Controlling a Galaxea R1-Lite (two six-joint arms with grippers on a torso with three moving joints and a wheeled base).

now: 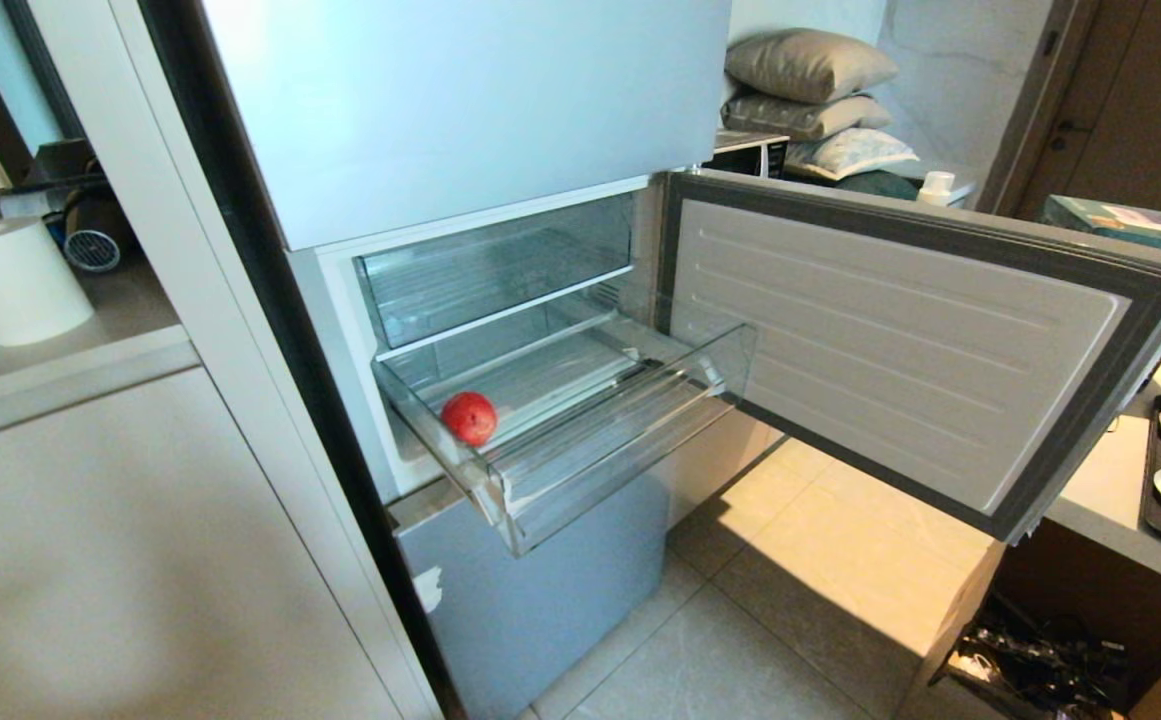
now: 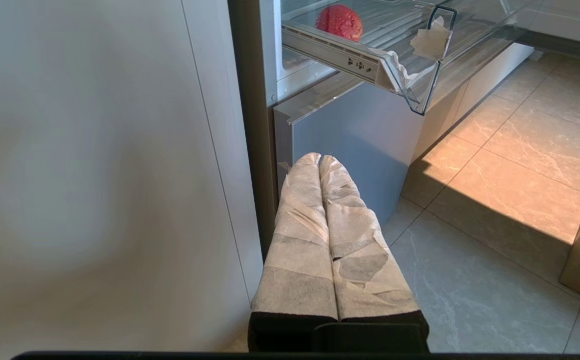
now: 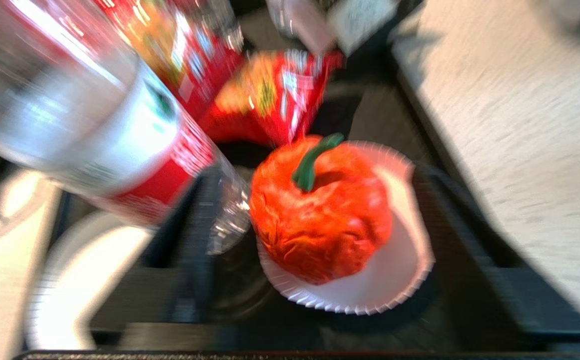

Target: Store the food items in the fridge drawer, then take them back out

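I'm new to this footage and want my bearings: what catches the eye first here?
A red apple lies alone in the pulled-out clear fridge drawer, beside the wide-open fridge door. In the right wrist view, an orange-red pepper with a green stem sits on a white paper plate on a dark tray, next to a clear bottle.

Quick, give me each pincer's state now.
Left pincer: shut, empty, parked low by the fridge.
Right pincer: open, its fingers on either side of the pepper.
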